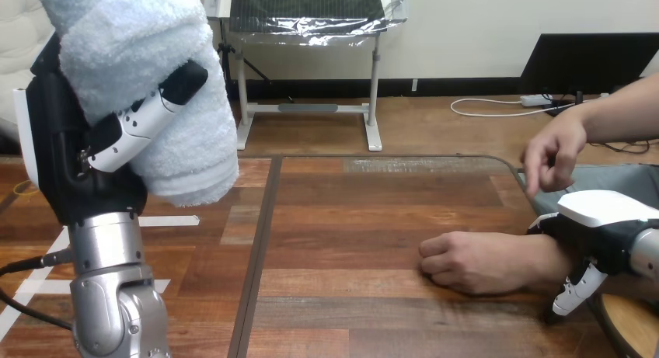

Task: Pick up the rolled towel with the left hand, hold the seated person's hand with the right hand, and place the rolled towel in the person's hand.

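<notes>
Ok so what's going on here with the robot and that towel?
The robot's left hand is curled round a rolled towel and holds it raised above the table's left side. Its right hand lies over the person's wrist at the right; I can't tell whether it grips. The person's hand rests on the table closed in a fist, so the towel is not yet handed over. The person's other hand hovers above.

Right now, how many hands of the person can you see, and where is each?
2. One person's hand lies as a fist on the table, the robot's right hand curled over its wrist. The person's other hand hangs above it, near the view's right edge.
</notes>
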You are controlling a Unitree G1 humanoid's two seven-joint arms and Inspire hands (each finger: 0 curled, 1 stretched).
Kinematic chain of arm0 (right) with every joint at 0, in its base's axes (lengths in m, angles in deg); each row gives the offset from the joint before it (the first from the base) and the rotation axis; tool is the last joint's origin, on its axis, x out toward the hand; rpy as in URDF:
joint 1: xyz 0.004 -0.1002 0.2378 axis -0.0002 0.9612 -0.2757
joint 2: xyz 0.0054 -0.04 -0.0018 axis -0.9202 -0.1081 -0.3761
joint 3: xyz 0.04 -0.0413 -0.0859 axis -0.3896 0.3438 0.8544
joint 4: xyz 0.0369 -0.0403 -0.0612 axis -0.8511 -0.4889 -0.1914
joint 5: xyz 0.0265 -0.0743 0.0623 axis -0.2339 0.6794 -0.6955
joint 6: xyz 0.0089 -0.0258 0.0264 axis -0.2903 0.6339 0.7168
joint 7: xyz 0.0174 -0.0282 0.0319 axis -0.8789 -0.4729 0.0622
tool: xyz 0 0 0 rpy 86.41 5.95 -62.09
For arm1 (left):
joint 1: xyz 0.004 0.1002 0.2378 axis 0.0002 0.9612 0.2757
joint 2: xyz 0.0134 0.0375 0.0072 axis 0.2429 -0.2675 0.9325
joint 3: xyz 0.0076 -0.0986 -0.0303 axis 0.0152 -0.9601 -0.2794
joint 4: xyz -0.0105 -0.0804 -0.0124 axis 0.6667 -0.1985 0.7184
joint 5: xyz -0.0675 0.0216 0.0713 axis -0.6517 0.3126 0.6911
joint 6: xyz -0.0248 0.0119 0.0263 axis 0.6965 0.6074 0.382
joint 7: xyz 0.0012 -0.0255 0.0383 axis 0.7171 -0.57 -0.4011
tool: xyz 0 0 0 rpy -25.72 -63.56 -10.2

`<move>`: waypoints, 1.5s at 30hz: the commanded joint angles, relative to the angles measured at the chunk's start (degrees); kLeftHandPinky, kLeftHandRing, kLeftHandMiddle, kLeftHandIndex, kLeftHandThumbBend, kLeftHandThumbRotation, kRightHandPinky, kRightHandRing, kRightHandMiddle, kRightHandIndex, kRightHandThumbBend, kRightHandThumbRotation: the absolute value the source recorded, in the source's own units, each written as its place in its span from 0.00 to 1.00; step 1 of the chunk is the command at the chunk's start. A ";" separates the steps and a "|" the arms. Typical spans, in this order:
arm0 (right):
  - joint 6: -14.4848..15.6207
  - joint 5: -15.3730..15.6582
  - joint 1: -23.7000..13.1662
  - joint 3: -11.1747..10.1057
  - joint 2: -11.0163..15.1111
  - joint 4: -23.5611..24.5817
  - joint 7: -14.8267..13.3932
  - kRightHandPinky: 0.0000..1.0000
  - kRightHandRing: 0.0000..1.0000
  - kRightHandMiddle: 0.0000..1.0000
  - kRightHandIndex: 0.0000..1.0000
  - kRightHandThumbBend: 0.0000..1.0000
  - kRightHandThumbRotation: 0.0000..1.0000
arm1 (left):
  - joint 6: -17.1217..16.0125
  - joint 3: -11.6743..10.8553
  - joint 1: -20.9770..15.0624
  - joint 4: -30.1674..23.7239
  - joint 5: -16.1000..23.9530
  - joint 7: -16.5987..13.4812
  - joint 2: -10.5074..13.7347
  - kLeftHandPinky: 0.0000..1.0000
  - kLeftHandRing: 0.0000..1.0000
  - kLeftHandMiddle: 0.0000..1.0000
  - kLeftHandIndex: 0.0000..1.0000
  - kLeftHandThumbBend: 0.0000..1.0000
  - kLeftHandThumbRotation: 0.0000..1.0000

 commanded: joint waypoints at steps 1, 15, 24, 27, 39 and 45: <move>0.44 -0.31 -1.28 -1.50 1.64 0.78 -0.35 0.59 0.78 0.82 0.83 1.00 0.26 | -0.91 0.24 -2.80 -2.51 0.32 0.44 0.24 0.21 0.27 0.33 0.38 0.52 0.00; 0.29 -0.20 -1.35 -1.44 1.64 0.32 -0.69 0.59 0.78 0.82 0.83 1.00 0.27 | -0.79 0.38 -2.77 -2.38 0.34 0.38 0.07 0.21 0.27 0.34 0.38 0.53 0.00; 0.30 -0.15 -1.35 -1.45 1.62 0.17 -0.91 0.59 0.78 0.82 0.83 1.00 0.26 | -0.97 0.38 -2.75 -2.25 0.12 0.55 0.02 0.21 0.27 0.34 0.38 0.53 0.00; 0.29 -0.10 -1.26 -1.49 1.64 0.31 -1.05 0.59 0.78 0.82 0.83 1.00 0.26 | -0.86 0.38 -2.72 -2.35 0.23 0.40 -0.03 0.21 0.27 0.34 0.38 0.53 0.00; -0.15 -0.32 -1.14 -1.68 1.61 0.28 -1.66 0.59 0.77 0.81 0.82 1.00 0.26 | -0.57 0.38 -2.64 -2.60 0.27 0.20 -0.08 0.22 0.27 0.34 0.38 0.54 0.00; 0.27 -0.31 -1.21 -1.71 1.55 0.50 -1.14 0.60 0.78 0.82 0.82 1.00 0.26 | -0.59 0.34 -2.67 -2.62 0.17 0.29 0.00 0.22 0.27 0.34 0.38 0.53 0.00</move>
